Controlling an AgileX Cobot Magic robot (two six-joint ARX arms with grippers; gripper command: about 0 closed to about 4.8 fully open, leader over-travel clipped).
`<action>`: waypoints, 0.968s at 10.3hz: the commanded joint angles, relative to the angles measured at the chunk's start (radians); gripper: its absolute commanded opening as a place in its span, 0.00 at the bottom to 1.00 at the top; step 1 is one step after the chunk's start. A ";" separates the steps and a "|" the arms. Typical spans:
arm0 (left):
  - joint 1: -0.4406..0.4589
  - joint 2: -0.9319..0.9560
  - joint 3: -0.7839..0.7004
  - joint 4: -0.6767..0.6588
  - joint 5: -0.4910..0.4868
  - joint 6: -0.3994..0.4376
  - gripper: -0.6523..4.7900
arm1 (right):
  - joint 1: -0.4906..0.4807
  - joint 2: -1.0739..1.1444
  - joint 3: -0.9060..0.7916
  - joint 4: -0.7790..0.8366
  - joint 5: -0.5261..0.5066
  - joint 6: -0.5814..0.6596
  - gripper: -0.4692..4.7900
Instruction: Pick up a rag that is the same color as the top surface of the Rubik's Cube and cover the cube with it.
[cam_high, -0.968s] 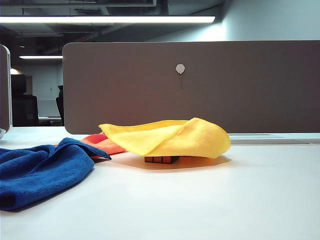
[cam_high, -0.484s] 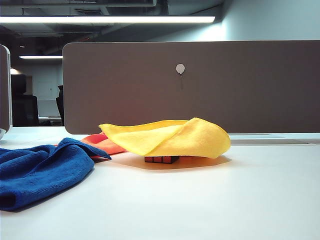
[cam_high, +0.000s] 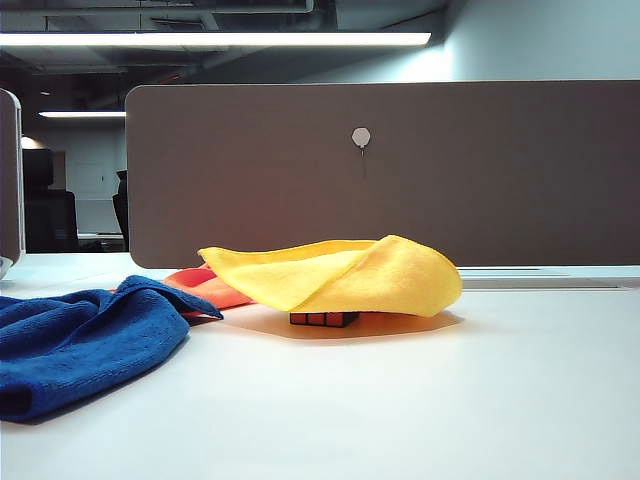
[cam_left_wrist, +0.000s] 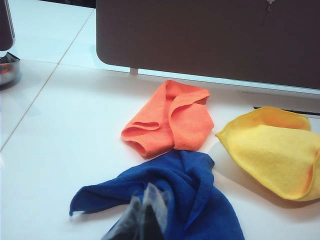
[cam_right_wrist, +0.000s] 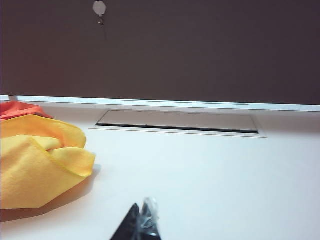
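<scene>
The bright yellow rag (cam_high: 345, 275) lies folded and humped over the Rubik's Cube (cam_high: 323, 319) — only the cube's lowest row of red squares, split by black lines, peeks from under the rag's front edge on the table.

Almost nothing differs across the exterior pictures. The rag (cam_high: 345, 275) draped over the Rubik's Cube (cam_high: 323, 318) shows only the slightest shift: its right edge now reaches a touch farther right than in the two earlier pictures, and the fold there sits marginally lower. The visible strip of the cube under the rag's near edge sits a hair farther right as well. The shift is so small that it may be camera noise. No arm or gripper enters or leaves the exterior view.
</scene>
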 joint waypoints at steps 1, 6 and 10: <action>0.000 0.001 -0.077 0.092 -0.082 0.003 0.11 | 0.001 -0.001 -0.006 0.023 0.016 -0.005 0.08; 0.000 0.001 -0.198 0.200 -0.026 0.034 0.11 | 0.001 -0.001 -0.006 0.024 0.015 -0.005 0.08; 0.000 0.001 -0.251 0.278 0.030 0.057 0.11 | 0.001 -0.001 -0.006 0.023 0.007 -0.005 0.08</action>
